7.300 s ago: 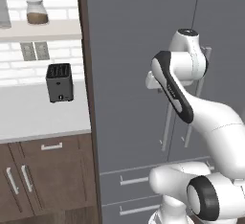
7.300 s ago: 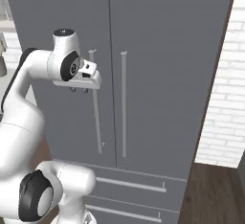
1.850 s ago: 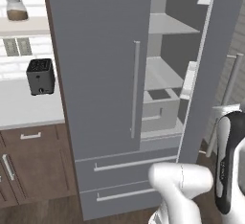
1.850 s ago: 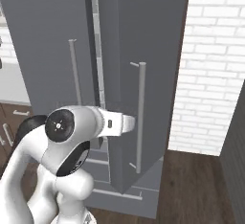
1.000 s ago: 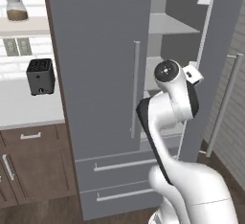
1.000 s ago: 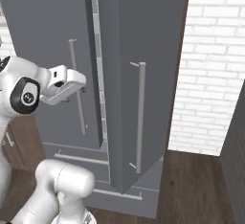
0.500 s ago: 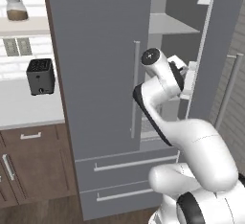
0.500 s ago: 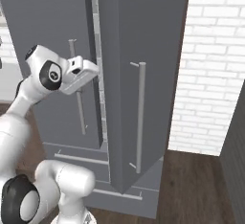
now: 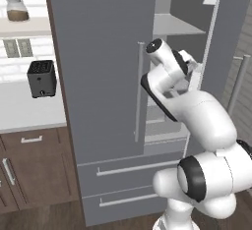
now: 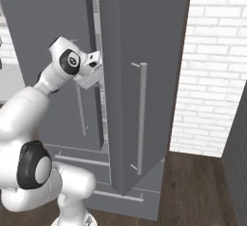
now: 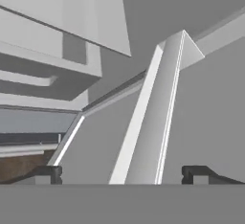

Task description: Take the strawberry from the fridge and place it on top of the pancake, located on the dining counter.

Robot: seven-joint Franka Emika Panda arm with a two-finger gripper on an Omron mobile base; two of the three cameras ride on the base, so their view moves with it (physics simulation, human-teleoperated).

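While the gripper [image 11: 122, 173] is spread wide and holds nothing, it points into the gap of the fridge [image 9: 103, 71], whose right door [image 10: 144, 75] hangs open. I think the step now is to push the right door further open from the inside, and I cannot see the strawberry on the pale shelves [image 9: 174, 25] ahead of the fingers. It should go slowly to the right, against the inside of the open door, and swing it wider. The edge of the open door sits just beside the hand and could bump it. Well off to the left side of the arm, a black toaster [image 9: 41, 78] stands on a white worktop [image 9: 24, 111], with a jar [image 9: 17, 9] on a shelf above.
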